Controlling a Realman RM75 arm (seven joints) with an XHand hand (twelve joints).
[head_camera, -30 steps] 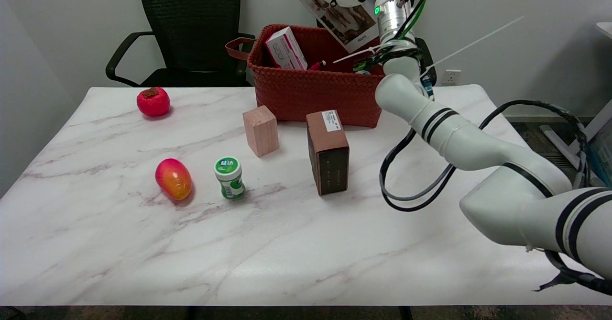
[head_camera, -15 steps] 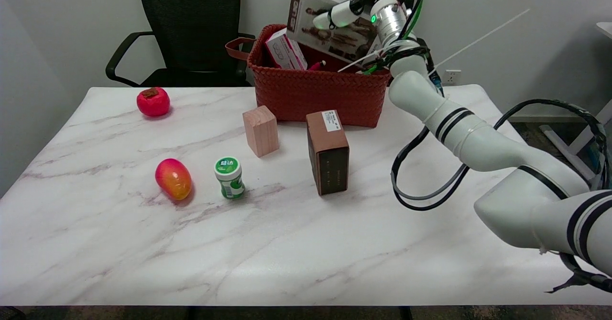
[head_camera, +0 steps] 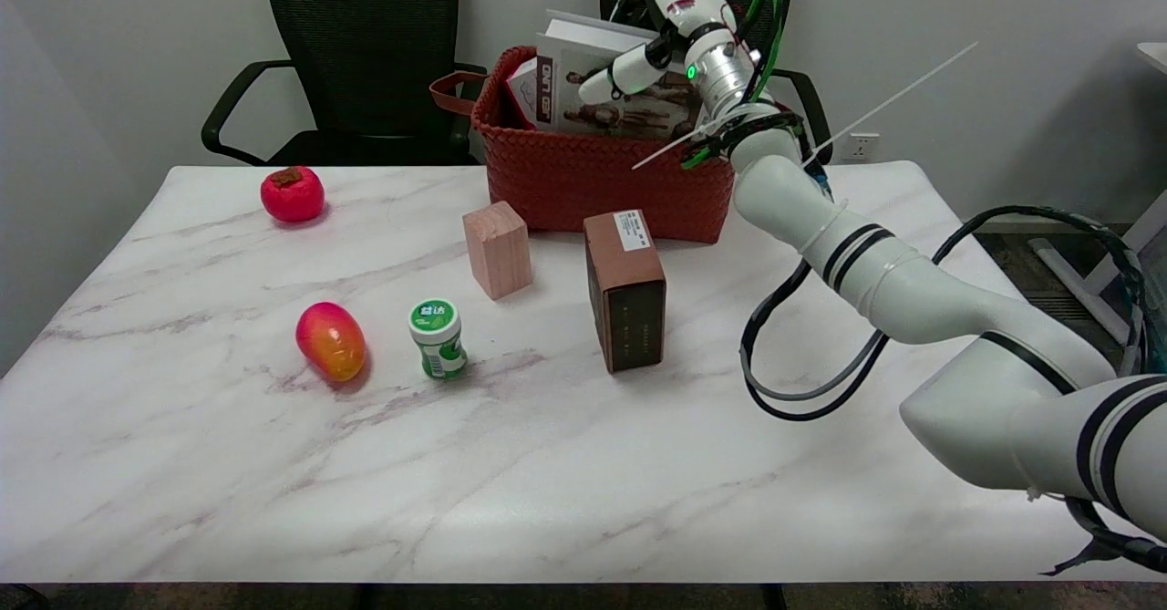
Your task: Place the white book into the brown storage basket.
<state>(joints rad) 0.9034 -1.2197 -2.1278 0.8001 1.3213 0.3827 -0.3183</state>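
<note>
The white book (head_camera: 583, 90), its cover printed with figures, stands tilted with its lower part inside the brown woven storage basket (head_camera: 602, 181) at the table's far middle. My right hand (head_camera: 652, 31) grips the book from above and behind, one white finger (head_camera: 620, 72) laid across the cover. The arm reaches in from the lower right and crosses over the basket's right end. The book hides most of the basket's inside.
A brown box (head_camera: 627, 289) and a wooden block (head_camera: 497, 250) stand just in front of the basket. A green bottle (head_camera: 438, 338), a mango (head_camera: 330, 341) and a red fruit (head_camera: 292, 193) lie to the left. Two black chairs stand behind the table.
My hand has come down and leftward with the book, from high above the basket's right end. The book's lower part is now inside the basket, hiding the pink-and-white box there.
</note>
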